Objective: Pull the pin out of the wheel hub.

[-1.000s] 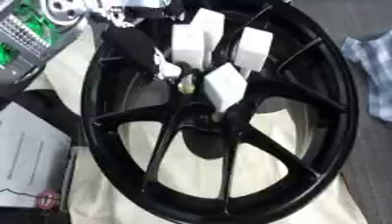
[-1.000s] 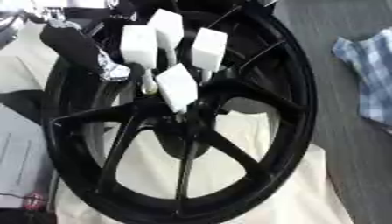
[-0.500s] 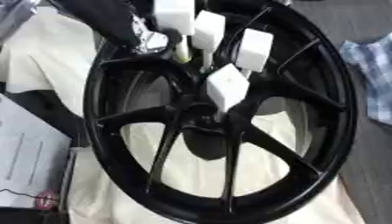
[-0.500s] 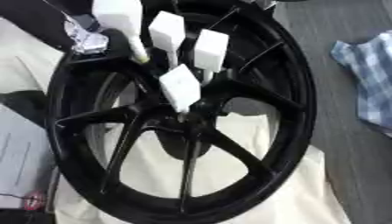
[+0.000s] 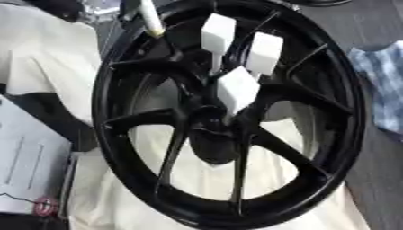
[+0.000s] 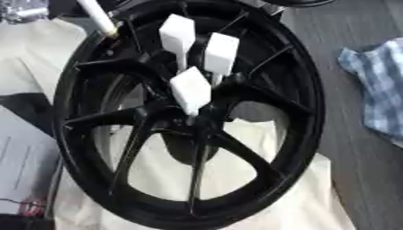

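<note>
White pin (image 5: 150,18), a slim rod with a yellowish tip, shows at the far left of the scene, its tip over the far-left rim of the wheel and well apart from the hub. Its upper end runs out of the top edge of both views, so whatever holds it is hidden. A bit of silver metal (image 6: 24,11) at the far-left corner of the right eye view may be part of the robot's left hand, but I cannot tell, nor how any fingers stand. The right hand shows in neither view.

Three more pins with white block-shaped heads remain at the hub (image 5: 212,134): one (image 5: 217,33) at the far side, one (image 5: 264,53) just to its right, and one (image 5: 236,89) nearer, leaning over the hub centre. Their thin shafts run down toward the middle of the wheel, where the spokes meet.

The wheel (image 5: 346,112) is glossy black, with thin spokes fanning out from the hub to a broad rim, and it fills most of both views. It lies on a cream cloth (image 5: 47,54) that shows through the gaps between the spokes and spreads out to the left and near side. A blue checked cloth (image 6: 378,90) lies on the grey surface to the right, apart from the rim. At the near left sits a flat grey-white panel (image 5: 24,161) with a small red mark by its near corner.
</note>
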